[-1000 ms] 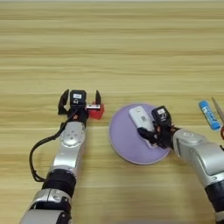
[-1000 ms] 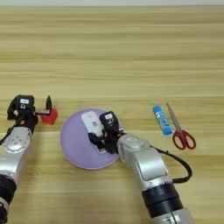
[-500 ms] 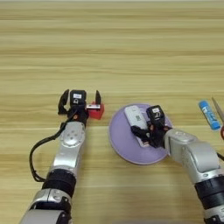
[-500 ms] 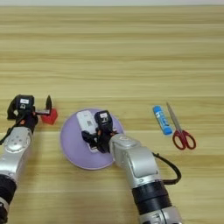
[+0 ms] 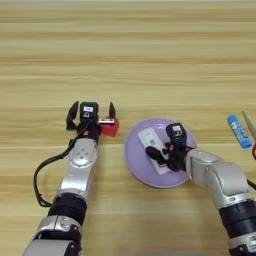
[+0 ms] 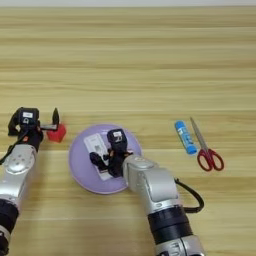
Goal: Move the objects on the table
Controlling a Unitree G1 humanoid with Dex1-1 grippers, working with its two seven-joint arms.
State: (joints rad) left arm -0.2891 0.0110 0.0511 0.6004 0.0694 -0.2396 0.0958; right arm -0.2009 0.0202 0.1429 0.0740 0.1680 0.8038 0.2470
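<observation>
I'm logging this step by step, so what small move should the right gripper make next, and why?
Probably open its fingers and lift straight off. The right gripper sits low over the lavender plate, and the white bar already lies on the plate under it, so nothing seems left to carry. The left gripper waits open beside the red cube.

White bar [image 5: 153, 150] lies flat on the lavender plate [image 5: 136, 162], angled; red cube [image 5: 110, 127] sits on the bench [image 5: 150, 60] just left of the plate.
</observation>
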